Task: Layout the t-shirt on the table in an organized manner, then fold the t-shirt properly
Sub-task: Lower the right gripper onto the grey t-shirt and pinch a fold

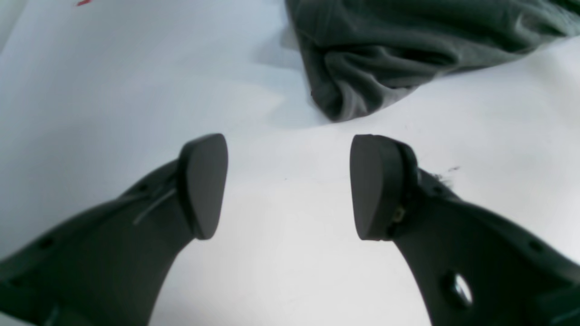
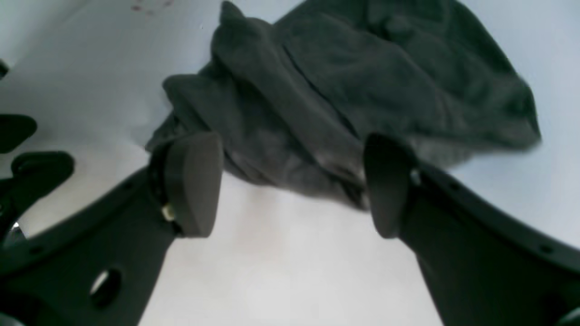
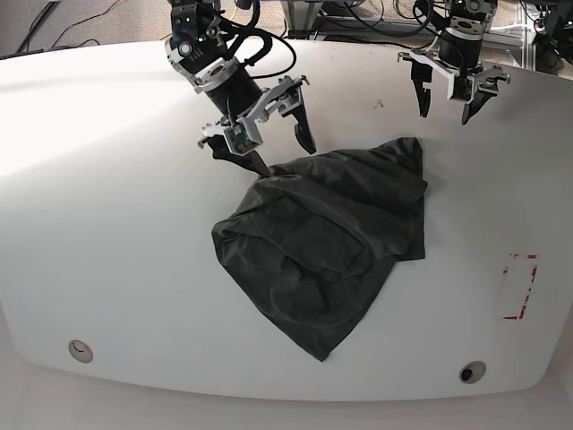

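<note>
T-shirt (image 3: 327, 242), charcoal grey, lies crumpled mid-surface (image 3: 107, 224). Right tool (image 3: 282, 148) spread wide, nothing held, at the shirt's far-left edge, one finger touching or just over the cloth. Left tool (image 3: 445, 103) also spread, nothing held, hovering far right, apart from the shirt.

Not much room to see here. Behind the far edge of the white surface (image 3: 107, 179) there's a strip of brownish carpet floor (image 3: 89, 22), a tangle of black cables (image 3: 358, 18) and some metal frame legs (image 3: 309, 18). Bright light washes out the left side.
</note>
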`<state>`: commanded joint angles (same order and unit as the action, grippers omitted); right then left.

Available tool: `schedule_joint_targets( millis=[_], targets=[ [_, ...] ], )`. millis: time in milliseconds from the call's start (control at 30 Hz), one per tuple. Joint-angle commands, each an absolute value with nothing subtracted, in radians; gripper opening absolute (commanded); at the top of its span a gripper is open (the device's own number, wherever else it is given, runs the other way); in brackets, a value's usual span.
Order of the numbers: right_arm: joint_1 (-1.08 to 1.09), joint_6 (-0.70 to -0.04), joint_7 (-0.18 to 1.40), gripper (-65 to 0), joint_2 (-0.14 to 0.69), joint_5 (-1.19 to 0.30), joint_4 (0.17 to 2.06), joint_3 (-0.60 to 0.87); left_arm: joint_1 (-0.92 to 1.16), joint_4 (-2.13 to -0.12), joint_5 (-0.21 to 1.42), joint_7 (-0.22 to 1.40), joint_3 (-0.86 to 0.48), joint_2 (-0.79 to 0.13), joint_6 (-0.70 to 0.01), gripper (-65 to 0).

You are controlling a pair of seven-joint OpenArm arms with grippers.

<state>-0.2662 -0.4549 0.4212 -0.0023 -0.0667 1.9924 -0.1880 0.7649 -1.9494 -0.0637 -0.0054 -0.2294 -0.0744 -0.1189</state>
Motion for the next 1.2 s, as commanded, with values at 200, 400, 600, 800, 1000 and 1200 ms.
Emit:
schedule_joint_targets(
  millis=[200,400,600,800,1000,1200],
  targets=[
    [-0.096,-0.463,0.492,-18.2,-0.025,-0.067,1.840,-0.213,0.765,-1.956,-0.064,-0.005,-0.232,-0.073,-0.119,-24.7],
    [0.056,-0.461,0.492,-18.2,-0.007,-0.068,1.661,-0.351,0.769,-1.956,-0.062,-0.005,-0.275,-0.073,-0.120,-24.7],
    [0.163,-0.458,0.492,-18.2,-0.007,-0.073,1.529,-0.427,0.777,-1.956,-0.062,-0.005,-0.285,-0.073,-0.120,-24.7],
    [0.251,-0.460,0.481,-18.2,-0.067,-0.070,1.385,-0.432,0.785,-1.956,-0.061,-0.005,-0.286,-0.073,-0.120,-24.7],
    [0.318,-0.456,0.409,-18.2,-0.079,-0.070,1.257,-0.432,0.786,-1.956,-0.061,-0.005,-0.286,-0.070,-0.120,-24.7],
    [0.363,-0.456,0.367,-18.4,-0.097,-0.071,1.141,-0.432,0.786,-1.956,-0.061,-0.005,-0.286,-0.054,-0.120,-24.7]
  ],
)
